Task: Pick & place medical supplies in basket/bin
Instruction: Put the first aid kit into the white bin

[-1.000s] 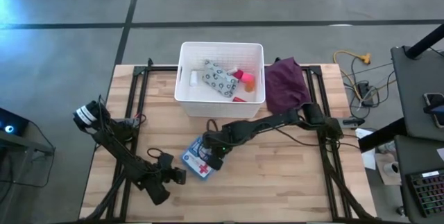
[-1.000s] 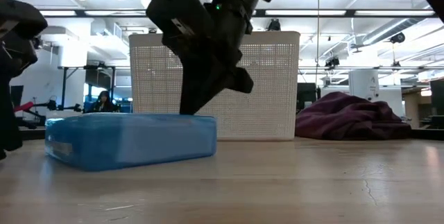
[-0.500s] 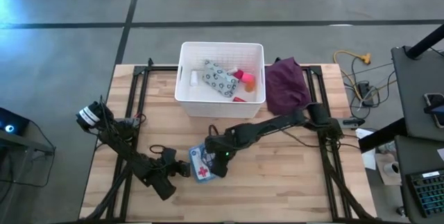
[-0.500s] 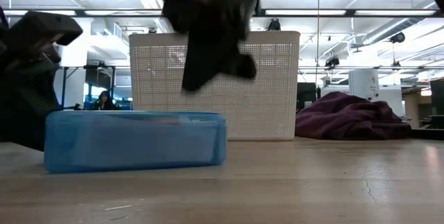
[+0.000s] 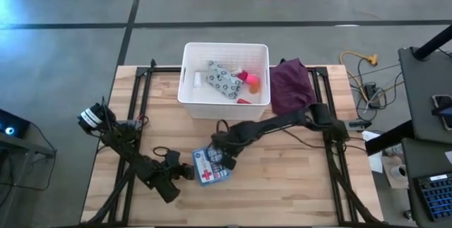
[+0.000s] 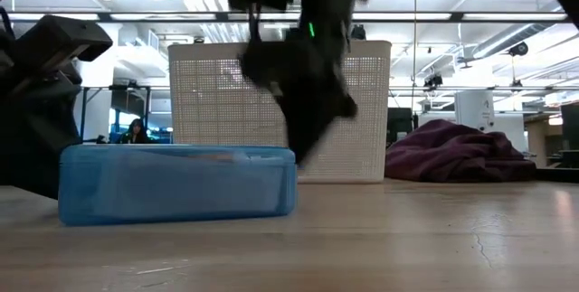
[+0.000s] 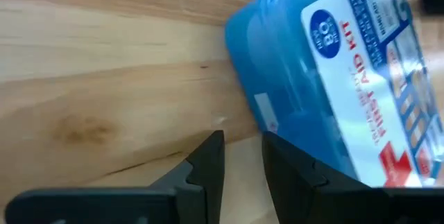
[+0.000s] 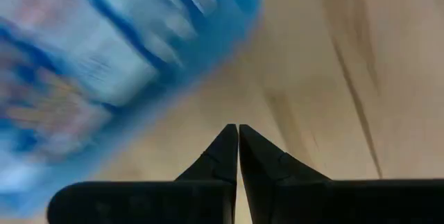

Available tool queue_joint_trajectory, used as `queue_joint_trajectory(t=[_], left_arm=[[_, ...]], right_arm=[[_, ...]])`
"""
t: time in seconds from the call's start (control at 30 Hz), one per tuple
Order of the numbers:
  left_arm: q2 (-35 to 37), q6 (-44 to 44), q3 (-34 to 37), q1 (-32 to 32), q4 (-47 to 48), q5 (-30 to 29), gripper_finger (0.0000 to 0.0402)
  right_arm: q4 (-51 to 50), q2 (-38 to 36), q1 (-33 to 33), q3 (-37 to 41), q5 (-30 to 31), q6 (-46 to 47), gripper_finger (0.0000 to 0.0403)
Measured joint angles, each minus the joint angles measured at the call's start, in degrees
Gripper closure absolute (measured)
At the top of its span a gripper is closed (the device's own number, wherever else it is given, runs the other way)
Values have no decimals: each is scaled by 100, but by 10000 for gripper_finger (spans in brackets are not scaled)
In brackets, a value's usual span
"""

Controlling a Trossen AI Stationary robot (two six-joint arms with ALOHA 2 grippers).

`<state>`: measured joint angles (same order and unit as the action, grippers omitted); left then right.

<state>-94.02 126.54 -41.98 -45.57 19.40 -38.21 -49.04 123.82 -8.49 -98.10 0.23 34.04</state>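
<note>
The blue first-aid packet with a red cross (image 5: 212, 164) (image 6: 176, 183) (image 7: 333, 78) (image 8: 90, 64) lies flat on the wooden table. My left gripper (image 5: 188, 172) (image 7: 243, 141) is at its left end, fingers a narrow gap apart. My right gripper (image 5: 226, 156) (image 8: 238, 137) is shut and hangs above the table at the packet's right end (image 6: 303, 152). The white basket (image 5: 187, 80) (image 6: 280, 111) stands at the far edge. It holds the pale green patterned pouch (image 5: 224, 80) and pink (image 5: 244, 77), orange (image 5: 254, 83) and red (image 5: 244, 101) pieces. My left gripper comes slanting down from the table's left at the packet's left end (image 7: 263, 113). One finger (image 7: 298, 172) lies alongside the packet's side wall. Whether it touches, I cannot tell. The packet rests flat on the table.
A dark purple cloth (image 5: 291, 87) (image 6: 461, 152) lies right of the basket. Black frame rails run along the table's left and right sides. Bare wood stretches to the right of the packet and toward the near edge.
My right gripper went toward the near edge over the packet, then rose and drew back toward the right. The packet turned on the table and slid slightly toward the near right. My left gripper moved toward the packet's left end.
</note>
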Motion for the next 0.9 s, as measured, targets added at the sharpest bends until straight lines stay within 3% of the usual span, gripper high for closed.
queue_joint_trajectory(t=[0.6,0.9], left_arm=[[-20,-391,0,495,-306,-80,320],[36,-1171,-79,576,-1008,-159,321]], right_arm=[[376,301,-91,269,-370,326,394],[287,390,-131,363,-516,251,395]])
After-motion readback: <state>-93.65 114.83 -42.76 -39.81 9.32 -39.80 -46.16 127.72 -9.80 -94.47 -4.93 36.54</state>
